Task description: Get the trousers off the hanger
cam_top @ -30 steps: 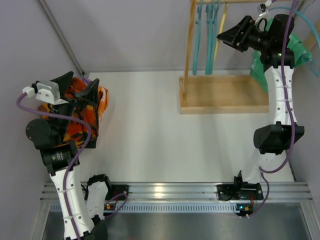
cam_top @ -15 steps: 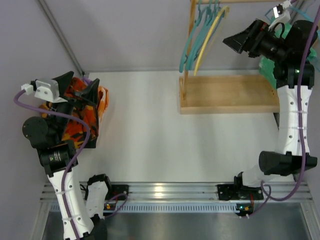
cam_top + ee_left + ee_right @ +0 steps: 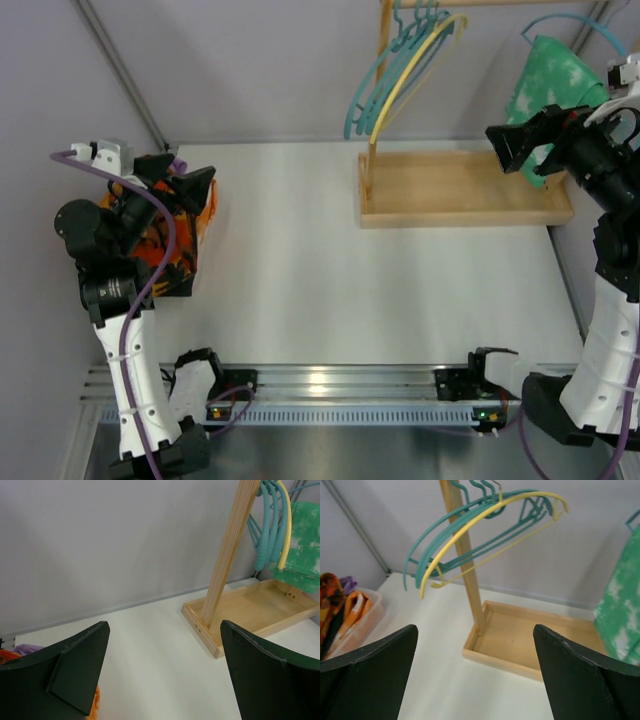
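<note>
At the left edge of the overhead view, the left gripper (image 3: 176,178) sits over a basket (image 3: 371,611), its fingers spread wide and holding nothing. Over the last second it has tipped upward and now looks out across the table. The orange trousers (image 3: 205,200) lie heaped in the basket under it, with a corner of the purple trousers (image 3: 22,650) beside them. Both are already off their hangers.

At upper centre, the empty teal and yellow hangers (image 3: 400,75) hung straight a second ago. They now fan out to the left from the rail of the wooden stand (image 3: 450,190).

At upper right, the green trousers (image 3: 550,75) are in plain view and seem still draped on a teal hanger.

Just below them at the right edge, the right gripper (image 3: 505,150) has dropped back from the rail, fingers wide and empty. The green pair is probably the only one left to remove.
</note>
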You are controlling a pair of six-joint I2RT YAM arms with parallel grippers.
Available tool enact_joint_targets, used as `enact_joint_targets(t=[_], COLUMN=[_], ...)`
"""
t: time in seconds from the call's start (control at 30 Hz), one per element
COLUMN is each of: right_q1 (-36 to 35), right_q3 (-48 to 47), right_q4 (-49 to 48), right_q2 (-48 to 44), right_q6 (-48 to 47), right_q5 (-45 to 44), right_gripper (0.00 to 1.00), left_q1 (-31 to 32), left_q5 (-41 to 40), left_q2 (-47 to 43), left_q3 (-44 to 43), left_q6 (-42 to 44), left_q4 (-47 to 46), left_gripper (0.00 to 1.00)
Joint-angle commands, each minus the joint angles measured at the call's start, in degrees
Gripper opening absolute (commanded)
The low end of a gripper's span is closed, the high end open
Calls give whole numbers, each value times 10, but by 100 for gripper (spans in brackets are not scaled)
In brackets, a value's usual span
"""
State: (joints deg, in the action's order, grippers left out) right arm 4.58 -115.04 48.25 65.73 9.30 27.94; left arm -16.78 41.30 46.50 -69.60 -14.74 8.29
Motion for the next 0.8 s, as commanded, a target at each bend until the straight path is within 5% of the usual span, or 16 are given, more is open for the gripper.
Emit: enact_joint_targets(t=[0.0,0.37,0.53,0.67,0.77], right_q1=[8,38,69,100,120], right_q3=[-41,-175,-185,-197,-200], right_q4=[110,156,123,78,50], right_q2=[17,108,139,166,178], right_q6=[-112,-250,-267,-280,-295], right_q5=[-105,-239,-243,-236,-223], right_gripper=[99,99,99,99,99], left_q1=[0,3,29,139,222], left_q5=[28,20,-40,-222,-244], left_q2=[4,32,79,121,125], left_q3=[9,11,-39,-81,-77], left_q6=[-4,8,82,179,187], left_q4=[1,10,106,169,167], left_gripper=[99,99,99,99,99])
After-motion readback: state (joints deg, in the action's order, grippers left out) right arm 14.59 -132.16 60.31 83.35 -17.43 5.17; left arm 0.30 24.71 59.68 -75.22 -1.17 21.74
